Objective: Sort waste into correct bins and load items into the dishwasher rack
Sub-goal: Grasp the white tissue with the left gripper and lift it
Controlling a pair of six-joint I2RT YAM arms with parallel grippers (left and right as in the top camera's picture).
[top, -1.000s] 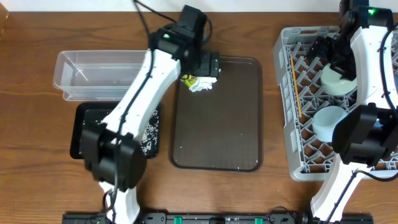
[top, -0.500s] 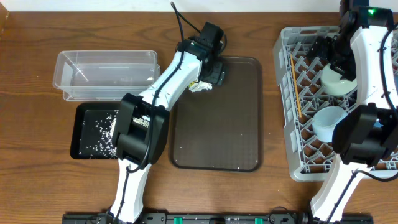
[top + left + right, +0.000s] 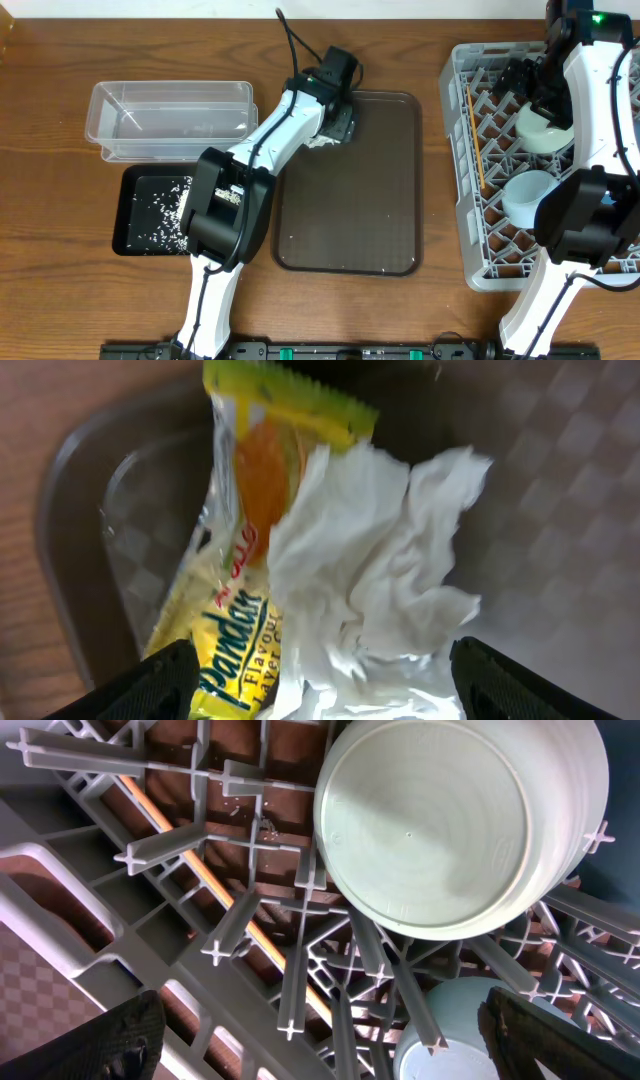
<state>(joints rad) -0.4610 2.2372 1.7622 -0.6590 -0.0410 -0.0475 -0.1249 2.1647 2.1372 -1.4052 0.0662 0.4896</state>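
The left gripper (image 3: 320, 690), wide open and empty, hangs directly over the tissue (image 3: 370, 560) and snack wrapper (image 3: 235, 610), heaped together in the brown tray's (image 3: 560, 480) far-left corner. The wrapper's length runs crosswise to the gripper's closing line

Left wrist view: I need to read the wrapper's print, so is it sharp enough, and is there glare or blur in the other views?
Left wrist: wrapper lettering legible though slightly soft; the tissue is bright, nearly washed out; claw fingertips dark and blurred. Overhead: even light, sharp, faint sheen on the clear tub. Right wrist: mint bowl reasonably sharp, bottom corners dark.
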